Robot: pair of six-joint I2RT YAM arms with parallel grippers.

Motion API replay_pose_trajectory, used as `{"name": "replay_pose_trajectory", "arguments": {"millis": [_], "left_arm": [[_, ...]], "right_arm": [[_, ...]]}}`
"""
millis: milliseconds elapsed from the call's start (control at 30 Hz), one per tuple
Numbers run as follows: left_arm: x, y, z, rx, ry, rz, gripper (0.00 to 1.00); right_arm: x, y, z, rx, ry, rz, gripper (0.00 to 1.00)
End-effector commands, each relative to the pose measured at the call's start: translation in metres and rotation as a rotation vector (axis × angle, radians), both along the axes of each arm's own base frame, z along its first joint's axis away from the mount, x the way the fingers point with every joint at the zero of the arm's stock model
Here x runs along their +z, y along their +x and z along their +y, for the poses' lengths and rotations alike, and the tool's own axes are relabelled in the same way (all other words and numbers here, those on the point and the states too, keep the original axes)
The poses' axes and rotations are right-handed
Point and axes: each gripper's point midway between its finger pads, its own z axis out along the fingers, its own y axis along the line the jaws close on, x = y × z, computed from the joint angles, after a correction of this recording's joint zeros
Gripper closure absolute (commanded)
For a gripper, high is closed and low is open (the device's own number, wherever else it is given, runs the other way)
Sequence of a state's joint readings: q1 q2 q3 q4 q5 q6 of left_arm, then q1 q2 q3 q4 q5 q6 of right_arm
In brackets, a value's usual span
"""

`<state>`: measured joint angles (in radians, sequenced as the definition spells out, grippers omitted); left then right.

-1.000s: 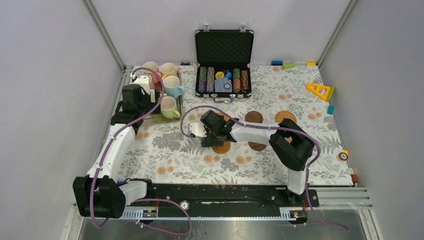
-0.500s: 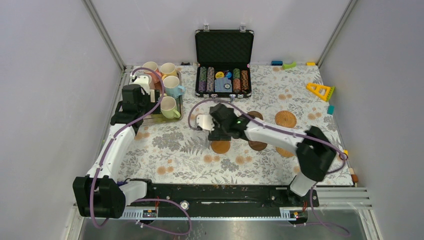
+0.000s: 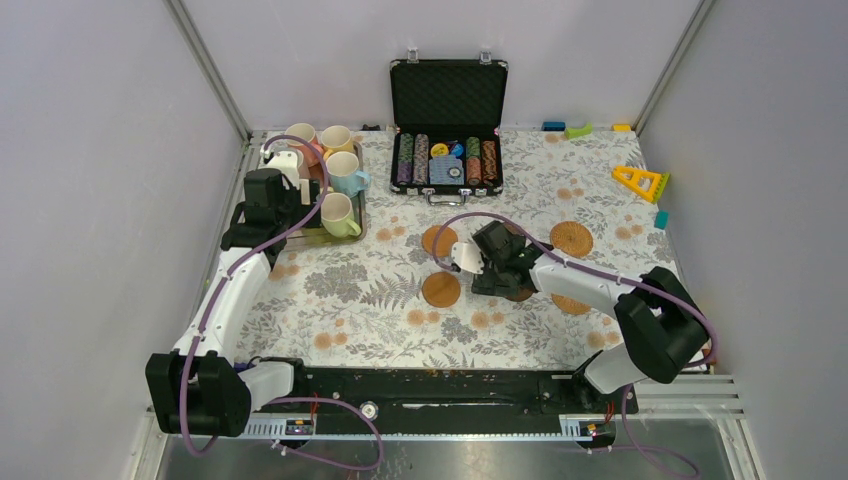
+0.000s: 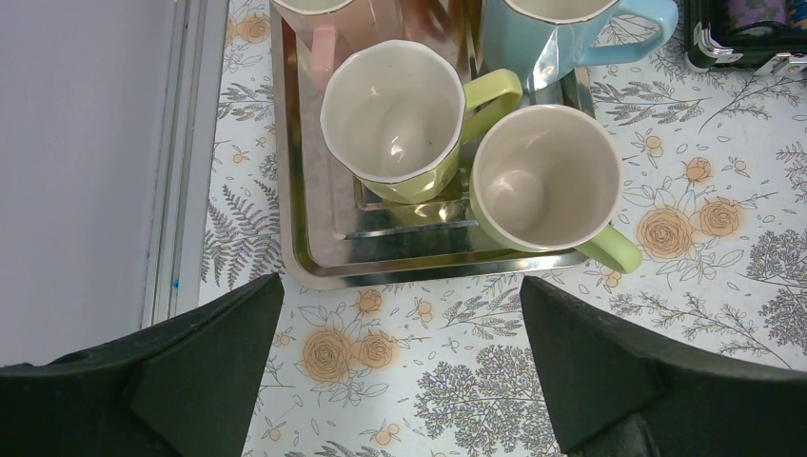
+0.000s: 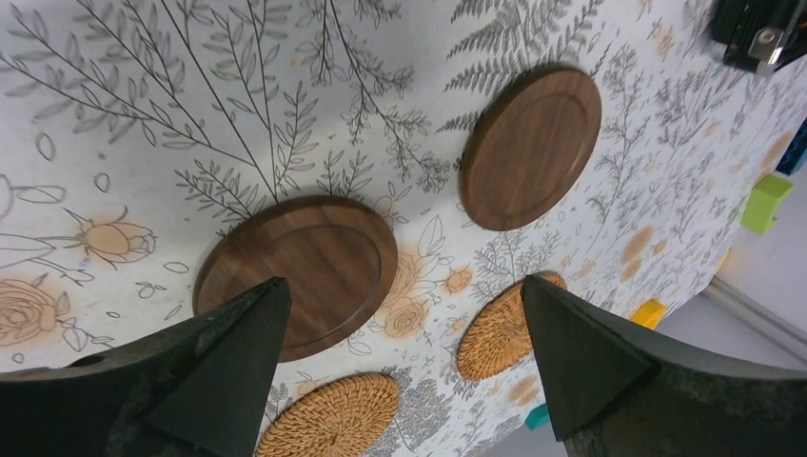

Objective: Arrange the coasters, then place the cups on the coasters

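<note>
Arranging coasters is the step in hand, judging from the layout; no cup is on one yet.

- Right gripper (image 5: 402, 286): jaws wide, nothing held, hovering low over the nearer dark wood coaster (image 5: 300, 271), which lies flat on the desk (image 3: 350, 310).
- Second dark wood coaster (image 5: 531, 148) lies just beyond it. Two woven coasters (image 5: 502, 328) lie close by on the other side.
- Two orange-brown coasters (image 3: 441, 289) sit apart towards the middle, seen from overhead.
- Left gripper (image 4: 402, 281): jaws wide, empty, above the near rim of the tray (image 4: 305, 267). The cups (image 4: 395, 119) stand upright there, crowded; at least two touch.

Handling note (judgement): the disc is thin and flat, so a straight top-down pinch will probably skid off. Better to centre the jaws across the full width, press down lightly and catch the raised rim, or slide it along the cloth. Leave gaps between coasters wide enough for handles, and clear the woven pair when moving.
</note>
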<state>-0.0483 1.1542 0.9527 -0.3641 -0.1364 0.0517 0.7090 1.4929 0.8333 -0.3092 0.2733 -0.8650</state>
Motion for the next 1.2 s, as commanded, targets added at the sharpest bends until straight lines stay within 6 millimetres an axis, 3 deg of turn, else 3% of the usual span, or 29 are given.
{"name": "replay_pose_trajectory", "arguments": {"millis": [0, 267, 467, 767, 1167], "left_arm": [[0.023, 0.010, 0.003, 0.021, -0.006, -0.071, 0.01], [0.024, 0.010, 0.003, 0.020, -0.007, -0.074, 0.01], [0.023, 0.010, 0.002, 0.016, -0.009, -0.072, 0.01], [0.023, 0.011, 0.003, 0.019, -0.007, -0.072, 0.01], [0.024, 0.010, 0.003, 0.021, -0.006, -0.077, 0.01]], "right_arm": [[0.002, 0.011, -0.012, -0.030, -0.026, -0.046, 0.00], [-0.025, 0.004, -0.014, -0.042, -0.043, 0.022, 0.00], [-0.032, -0.003, -0.004, -0.040, 0.011, 0.076, 0.00], [-0.029, -0.018, 0.012, -0.015, 0.100, 0.156, 0.00], [-0.022, -0.014, 0.023, -0.032, 0.149, 0.147, 0.00]]}}
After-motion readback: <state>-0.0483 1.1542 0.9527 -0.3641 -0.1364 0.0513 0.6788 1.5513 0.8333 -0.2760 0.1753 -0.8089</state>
